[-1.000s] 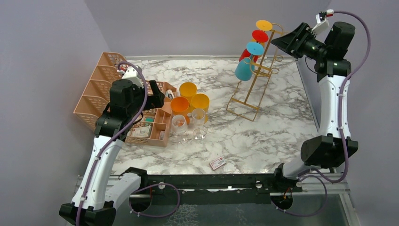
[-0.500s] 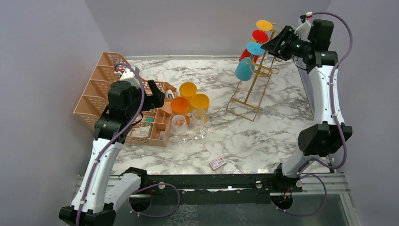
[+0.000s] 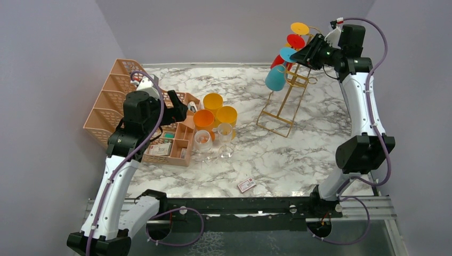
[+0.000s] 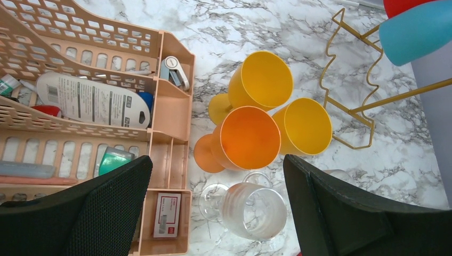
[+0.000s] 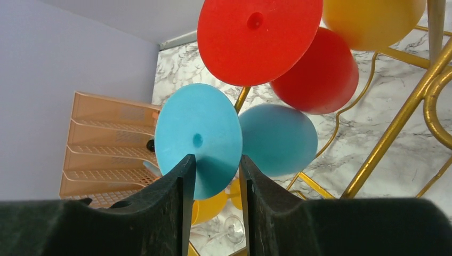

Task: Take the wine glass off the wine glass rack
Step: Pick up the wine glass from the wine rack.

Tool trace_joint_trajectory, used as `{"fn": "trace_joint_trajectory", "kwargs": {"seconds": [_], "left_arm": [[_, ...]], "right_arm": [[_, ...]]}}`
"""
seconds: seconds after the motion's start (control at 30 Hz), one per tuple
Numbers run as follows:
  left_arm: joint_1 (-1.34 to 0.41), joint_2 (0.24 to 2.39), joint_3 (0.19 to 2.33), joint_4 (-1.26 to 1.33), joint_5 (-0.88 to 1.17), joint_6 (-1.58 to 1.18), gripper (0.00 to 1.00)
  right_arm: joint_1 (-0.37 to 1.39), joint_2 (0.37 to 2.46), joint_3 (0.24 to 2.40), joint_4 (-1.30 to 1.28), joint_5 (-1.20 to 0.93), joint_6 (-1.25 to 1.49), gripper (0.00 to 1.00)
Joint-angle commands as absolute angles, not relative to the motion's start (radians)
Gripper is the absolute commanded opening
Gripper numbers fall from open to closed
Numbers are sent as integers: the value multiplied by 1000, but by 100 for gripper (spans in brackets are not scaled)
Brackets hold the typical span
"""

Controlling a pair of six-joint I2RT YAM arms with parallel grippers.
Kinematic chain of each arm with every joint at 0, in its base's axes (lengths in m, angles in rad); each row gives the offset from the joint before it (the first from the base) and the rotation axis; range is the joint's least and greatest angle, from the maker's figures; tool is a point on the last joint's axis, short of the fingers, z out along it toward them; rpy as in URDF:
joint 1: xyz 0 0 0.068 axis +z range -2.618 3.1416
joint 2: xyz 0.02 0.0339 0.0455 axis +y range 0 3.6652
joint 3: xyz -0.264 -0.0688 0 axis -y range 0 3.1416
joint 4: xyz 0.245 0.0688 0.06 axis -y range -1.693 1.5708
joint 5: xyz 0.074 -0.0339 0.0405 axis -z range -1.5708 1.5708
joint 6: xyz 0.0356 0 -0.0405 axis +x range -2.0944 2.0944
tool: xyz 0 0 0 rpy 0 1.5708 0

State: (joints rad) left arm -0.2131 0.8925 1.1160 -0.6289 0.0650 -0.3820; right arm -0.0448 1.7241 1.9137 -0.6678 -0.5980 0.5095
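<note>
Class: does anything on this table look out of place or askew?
A red-and-white packet lies alone on the table near its front edge, apart from the peach organizer, where a second packet sits.

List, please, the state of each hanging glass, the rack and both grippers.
blue wine glass, hanging upside down on rack.
red wine glass, hanging upside down.
yellow wine glass, hanging upside down.
wine glass rack, standing upright.
left gripper, open wide.
right gripper, narrowly open at blue foot.
</note>
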Motion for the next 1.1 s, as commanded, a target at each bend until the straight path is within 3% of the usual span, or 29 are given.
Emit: {"fn": "trace_joint_trajectory", "kwargs": {"seconds": [0.0, 0.87, 1.07], "left_arm": [[-210, 877, 1124, -602, 91, -392, 99], [-210, 915, 1112, -600, 154, -426, 99], [-210, 918, 1111, -598, 160, -432, 99]], "right_arm": [[-43, 1701, 1855, -585, -557, 591, 37], [-43, 1511, 1526, -201, -589, 1022, 1], [-43, 1471, 1457, -125, -568, 1150, 1]]}}
